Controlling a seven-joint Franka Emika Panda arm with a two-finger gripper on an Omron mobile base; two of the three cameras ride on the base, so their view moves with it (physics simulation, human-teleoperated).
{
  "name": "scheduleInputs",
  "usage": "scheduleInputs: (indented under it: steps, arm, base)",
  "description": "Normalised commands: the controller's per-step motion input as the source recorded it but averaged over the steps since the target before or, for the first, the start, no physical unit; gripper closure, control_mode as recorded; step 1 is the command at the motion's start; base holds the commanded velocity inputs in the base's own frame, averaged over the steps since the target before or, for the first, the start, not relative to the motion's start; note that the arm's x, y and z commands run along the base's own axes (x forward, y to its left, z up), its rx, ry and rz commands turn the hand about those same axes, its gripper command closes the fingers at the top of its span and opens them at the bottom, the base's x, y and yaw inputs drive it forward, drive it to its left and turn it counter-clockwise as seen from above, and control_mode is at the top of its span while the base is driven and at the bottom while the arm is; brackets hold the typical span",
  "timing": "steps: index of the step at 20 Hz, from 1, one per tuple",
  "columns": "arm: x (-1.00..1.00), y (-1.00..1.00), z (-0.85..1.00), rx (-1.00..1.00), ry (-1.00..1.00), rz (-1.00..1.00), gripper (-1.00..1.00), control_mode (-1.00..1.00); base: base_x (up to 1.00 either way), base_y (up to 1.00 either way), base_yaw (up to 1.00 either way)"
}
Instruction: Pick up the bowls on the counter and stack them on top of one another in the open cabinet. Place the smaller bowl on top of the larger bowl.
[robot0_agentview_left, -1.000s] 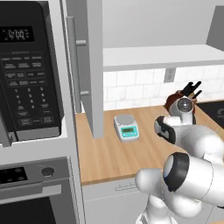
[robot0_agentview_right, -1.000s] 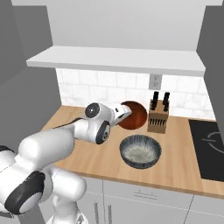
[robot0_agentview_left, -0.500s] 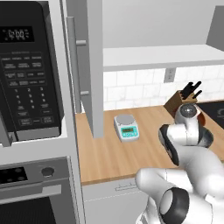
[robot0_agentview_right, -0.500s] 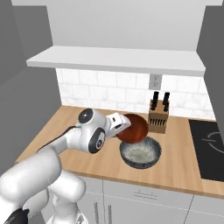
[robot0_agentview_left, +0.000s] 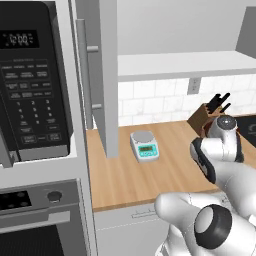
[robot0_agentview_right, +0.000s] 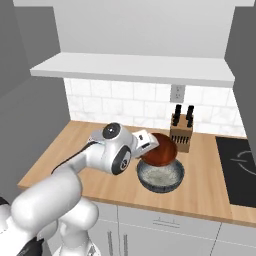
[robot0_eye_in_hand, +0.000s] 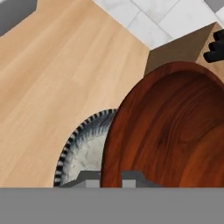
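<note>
Left base view: the arm hides most of the action, with a small kitchen scale (robot0_agentview_left: 144, 146) on the wooden surface (robot0_agentview_left: 125, 175). Right base view: the reddish-brown bowl (robot0_agentview_right: 161, 149) sits tilted over the dark grey bowl (robot0_agentview_right: 160, 175), beside the knife block (robot0_agentview_right: 181, 133). Hand view: jaws clenched on the brown bowl's rim, grey bowl underneath.

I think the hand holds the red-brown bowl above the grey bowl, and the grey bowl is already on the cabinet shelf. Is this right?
Not quite. The hand does hold the red-brown bowl above the grey bowl, but the grey bowl rests on the wooden counter, not on the cabinet shelf. The right base view shows this.
</note>
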Motion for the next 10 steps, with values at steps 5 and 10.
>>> scheduleInputs:
  steps: [5,10]
  arm:
    - [0.0,-0.28,-0.29,0.0,0.01,0.0,1.0,-1.0]
    - [0.0,-0.14,-0.49,0.0,0.08,0.0,1.0,-1.0]
  base:
    - [0.0,0.0,0.0]
    - [0.0,0.0,0.0]
